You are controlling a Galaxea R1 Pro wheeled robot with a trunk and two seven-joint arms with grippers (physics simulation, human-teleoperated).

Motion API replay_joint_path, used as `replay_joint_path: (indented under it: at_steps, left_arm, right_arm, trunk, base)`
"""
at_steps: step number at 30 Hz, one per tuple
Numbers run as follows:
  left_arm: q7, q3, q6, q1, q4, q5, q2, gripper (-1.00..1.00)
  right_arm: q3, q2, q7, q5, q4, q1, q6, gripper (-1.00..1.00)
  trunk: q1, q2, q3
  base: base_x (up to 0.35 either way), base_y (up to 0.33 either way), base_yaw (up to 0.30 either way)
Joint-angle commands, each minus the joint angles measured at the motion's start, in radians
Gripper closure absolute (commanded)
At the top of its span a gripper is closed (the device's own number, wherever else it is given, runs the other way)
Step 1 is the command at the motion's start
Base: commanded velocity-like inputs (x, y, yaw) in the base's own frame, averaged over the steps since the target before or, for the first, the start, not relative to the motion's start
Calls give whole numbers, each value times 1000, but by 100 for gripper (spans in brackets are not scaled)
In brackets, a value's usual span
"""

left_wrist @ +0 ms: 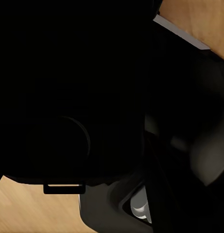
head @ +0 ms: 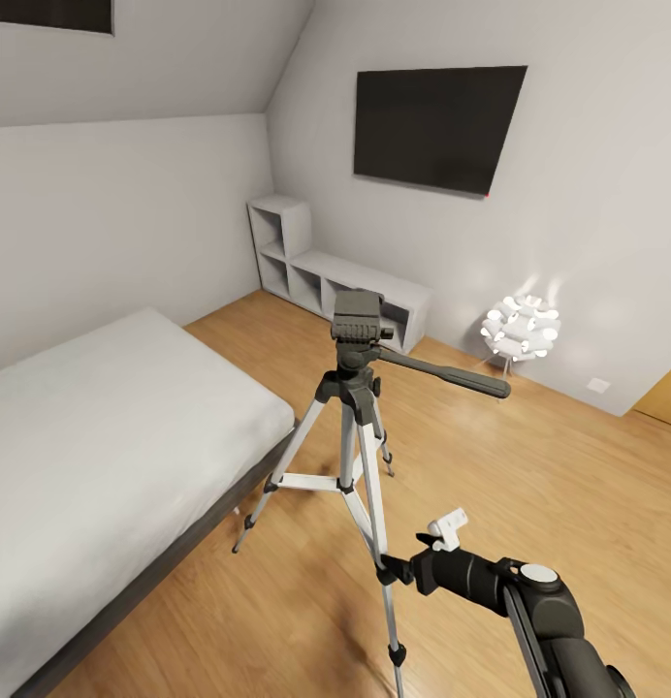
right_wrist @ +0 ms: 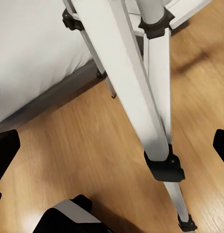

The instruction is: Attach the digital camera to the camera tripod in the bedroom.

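Observation:
The camera tripod (head: 358, 388) stands on the wood floor beside the bed, with its black head (head: 357, 323) bare on top and its pan handle (head: 452, 376) pointing right. My right gripper (head: 392, 569) is low at the tripod's front leg (right_wrist: 141, 97). It is open, its fingertips (right_wrist: 5, 150) wide apart on either side of the leg and clear of it. In the left wrist view a black body with a round bulge, the digital camera (left_wrist: 63, 141), sits very close between the fingers, and floor shows behind it. My left gripper looks shut on it.
A grey bed with a white mattress (head: 103, 417) lies left of the tripod. At the far wall there are a white cube shelf (head: 326, 281), a glowing white lamp (head: 520, 330) and a black TV (head: 437, 126). Wood floor stretches to the tripod's right.

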State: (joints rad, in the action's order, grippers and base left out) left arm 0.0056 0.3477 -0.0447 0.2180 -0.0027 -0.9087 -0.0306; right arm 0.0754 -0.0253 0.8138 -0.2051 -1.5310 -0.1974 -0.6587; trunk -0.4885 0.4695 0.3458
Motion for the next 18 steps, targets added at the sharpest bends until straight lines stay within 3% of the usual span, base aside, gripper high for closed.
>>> replay_joint_path:
  at_steps: [1,3,5,8,14,18]
  left_arm:
    - [2,8,-1,0,0,-5,0,100]
    - [2,8,-1,0,0,-5,0,100]
    - [2,8,-1,0,0,-5,0,100]
    - [2,8,-1,0,0,-6,0,100]
    - [2,8,-1,0,0,-6,0,100]
    - [2,8,-1,0,0,-5,0,100]
  right_arm:
    - [3,-2,9,-10,-2,-1,-3,-100]
    - [3,-9,4,-10,-4,-3,-3,-100]
    - [2,-46,-24,-12,-8,-21,-7,-100]
    - [1,-79,-57,-14,-8,-64,-18,-100]
    - [-7,-103,-102,-19,-7,-145,-92,-100]
    - [-53,-114,-147,-21,-4,-217,-206,-100]
  trunk:
    - [0,1,1]
    - [0,1,1]
    - [0,1,1]
    - [0,1,1]
    - [0,1,1]
    - [0,1,1]
  base:
    - [0,0,0]
    - [0,0,0]
    - [0,0,0]
    - [0,0,0]
    - [0,0,0]
    - [0,0,0]
